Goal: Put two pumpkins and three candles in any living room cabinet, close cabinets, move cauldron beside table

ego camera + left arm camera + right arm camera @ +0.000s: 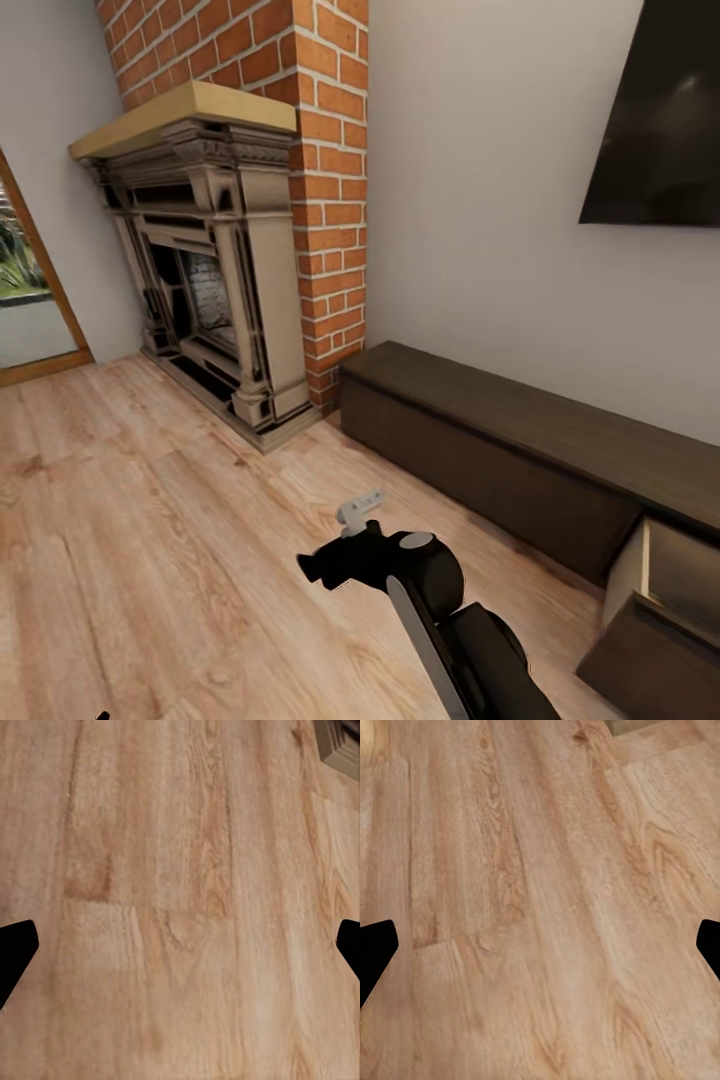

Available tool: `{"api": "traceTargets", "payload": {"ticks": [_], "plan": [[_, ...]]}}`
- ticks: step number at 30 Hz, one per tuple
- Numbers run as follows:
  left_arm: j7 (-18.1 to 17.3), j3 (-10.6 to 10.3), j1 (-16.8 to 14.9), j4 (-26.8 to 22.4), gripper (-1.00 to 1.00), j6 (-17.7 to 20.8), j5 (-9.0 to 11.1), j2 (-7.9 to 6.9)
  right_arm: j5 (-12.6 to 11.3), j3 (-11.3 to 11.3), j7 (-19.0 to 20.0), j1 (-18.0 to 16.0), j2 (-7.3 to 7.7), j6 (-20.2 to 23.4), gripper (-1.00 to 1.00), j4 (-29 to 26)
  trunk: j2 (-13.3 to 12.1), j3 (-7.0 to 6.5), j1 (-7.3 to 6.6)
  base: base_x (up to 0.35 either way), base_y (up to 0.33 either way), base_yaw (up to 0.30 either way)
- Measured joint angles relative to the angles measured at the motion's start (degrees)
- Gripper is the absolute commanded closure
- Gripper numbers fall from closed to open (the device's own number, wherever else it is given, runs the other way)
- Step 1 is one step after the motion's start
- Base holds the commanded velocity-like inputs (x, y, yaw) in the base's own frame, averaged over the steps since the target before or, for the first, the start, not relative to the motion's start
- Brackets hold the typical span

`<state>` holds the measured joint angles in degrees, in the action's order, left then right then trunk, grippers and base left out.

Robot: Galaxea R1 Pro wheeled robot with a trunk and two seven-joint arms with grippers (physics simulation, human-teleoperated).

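We see both pincers, left (180,945) and right (540,945), spread apart over bare wood floor (180,870). Cabinet (520,440) stands ahead of the right arm (440,600), 1 drawer (660,610) pulled out.

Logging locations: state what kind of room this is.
Most likely a living room: an ornate fireplace on a brick chimney, a dark wall-mounted screen, and a long low cabinet on wood flooring.
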<state>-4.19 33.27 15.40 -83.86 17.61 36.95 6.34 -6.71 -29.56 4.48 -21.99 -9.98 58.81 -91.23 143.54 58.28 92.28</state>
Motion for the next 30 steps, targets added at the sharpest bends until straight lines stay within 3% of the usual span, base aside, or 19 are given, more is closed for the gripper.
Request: {"api": "traceTargets", "payload": {"ticks": [8, 17, 22, 27, 29, 30], "plan": [[0.0, 0.4, 0.0, 0.3, -1.0, 0.0, 0.1, -0.08, -0.1, -0.1, -0.4, 0.3, 0.0, 0.0, -1.0, -0.5, 0.0, -0.01, 0.0, 0.19, 0.279, 0.027], [-0.1, 1.1, 0.0, 0.3, -1.0, 0.0, 0.1, 0.14, 0.0, -0.2, -1.2, 0.3, 0.0, -0.4, -1.0, -0.5, 0.0, -0.03, -0.01, 0.251, 0.215, 0.232], [-1.0, 1.1, 0.5, -0.6, -1.0, -0.5, 0.2, 0.39, 0.0, -0.3, -5.4, 0.4, -0.01, -2.7, -1.0, -0.4, 0.0, 0.08, -0.01, 0.303, 0.128, 0.282], [-4.5, 0.7, 1.7, -4.6, -1.0, -1.1, 0.1, 0.18, 0.2, -0.2, -8.6, 0.0, -0.02, -3.3, -1.0, 1.3, 0.0, 0.24, -0.01, 0.32, 0.085, 0.287], [-5.2, 0.4, 1.4, -5.7, -1.0, -0.1, -0.1, -0.12, 0.2, -0.1, -8.9, -0.1, -0.02, -3.3, -1.0, 1.8, 0.0, 0.3, -0.01, 0.333, 0.035, 0.289], [-5.5, 0.1, 0.0, -6.4, -1.0, 2.5, -0.1, -0.98, 0.2, 0.0, -9.1, -0.2, -0.02, -3.3, -1.0, 2.1, 0.0, 0.33, -0.01, 0.336, 0.022, 0.289]]}}
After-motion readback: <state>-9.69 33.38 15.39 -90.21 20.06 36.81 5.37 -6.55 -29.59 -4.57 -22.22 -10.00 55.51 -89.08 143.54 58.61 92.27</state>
